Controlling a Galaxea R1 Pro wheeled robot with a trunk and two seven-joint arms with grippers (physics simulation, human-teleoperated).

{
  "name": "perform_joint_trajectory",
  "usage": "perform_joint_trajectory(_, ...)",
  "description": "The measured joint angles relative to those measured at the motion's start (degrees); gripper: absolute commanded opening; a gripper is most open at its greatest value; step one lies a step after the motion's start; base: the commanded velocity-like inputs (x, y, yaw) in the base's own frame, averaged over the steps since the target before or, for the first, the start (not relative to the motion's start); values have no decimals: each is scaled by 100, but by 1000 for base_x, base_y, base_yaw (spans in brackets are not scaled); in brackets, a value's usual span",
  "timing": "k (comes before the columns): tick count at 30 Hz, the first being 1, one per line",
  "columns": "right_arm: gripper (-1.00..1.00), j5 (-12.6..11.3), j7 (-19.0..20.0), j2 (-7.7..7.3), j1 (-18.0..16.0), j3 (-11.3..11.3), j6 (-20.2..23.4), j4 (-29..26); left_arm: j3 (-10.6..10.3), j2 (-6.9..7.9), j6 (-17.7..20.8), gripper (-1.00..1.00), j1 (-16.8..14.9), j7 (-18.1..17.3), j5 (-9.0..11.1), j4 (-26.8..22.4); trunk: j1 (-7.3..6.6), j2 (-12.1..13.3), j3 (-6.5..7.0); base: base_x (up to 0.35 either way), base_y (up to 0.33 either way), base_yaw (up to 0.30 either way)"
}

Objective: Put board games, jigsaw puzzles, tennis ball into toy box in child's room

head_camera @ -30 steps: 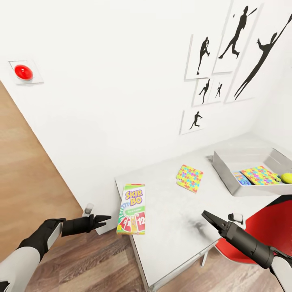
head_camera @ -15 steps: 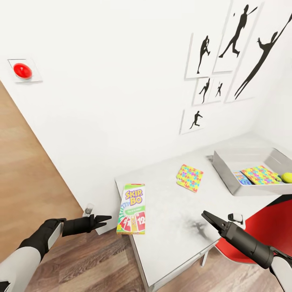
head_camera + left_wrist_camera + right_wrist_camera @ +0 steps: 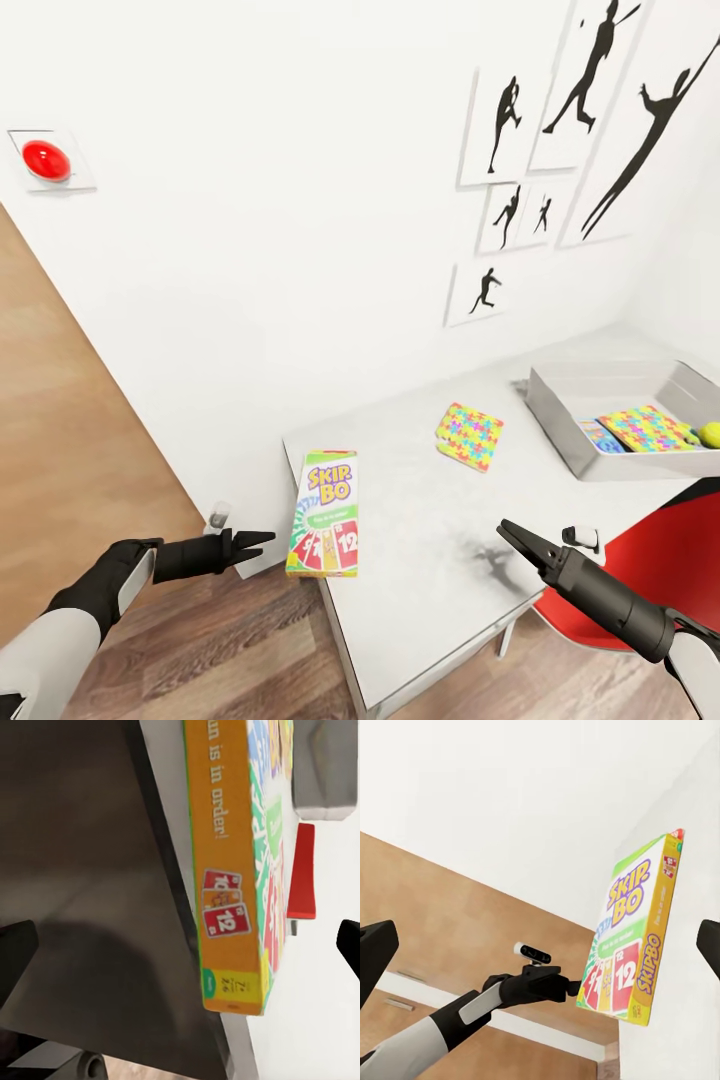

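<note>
The SKIP BO box (image 3: pixel 324 512), a light, stiff card slab, lies flat at the table (image 3: pixel 420 560) corner far from the bin (image 3: pixel 560 425), best pinched across its thin edges by the empty, spread left gripper (image 3: pixel 258 545) beside it.

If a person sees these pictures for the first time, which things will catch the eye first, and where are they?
The bright green SKIP BO box lies flat at the left edge of the pale table, between the left claw and the right claw, both empty. Farther back lies a multicoloured jigsaw puzzle, and the grey toy box beside it holds another puzzle. Black player silhouettes hang on the white wall.
</note>
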Motion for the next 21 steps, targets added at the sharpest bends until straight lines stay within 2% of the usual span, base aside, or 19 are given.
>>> perform_joint_trajectory(11,100,0,0,0,0,-3,0,0,0,-10,0,100,0,9,0,1,242,-442,-198,0,0,0)
perform_joint_trajectory(21,100,-1,0,0,0,-8,1,0,0,-17,1,100,0,14,0,-1,242,-443,-198,0,0,0)
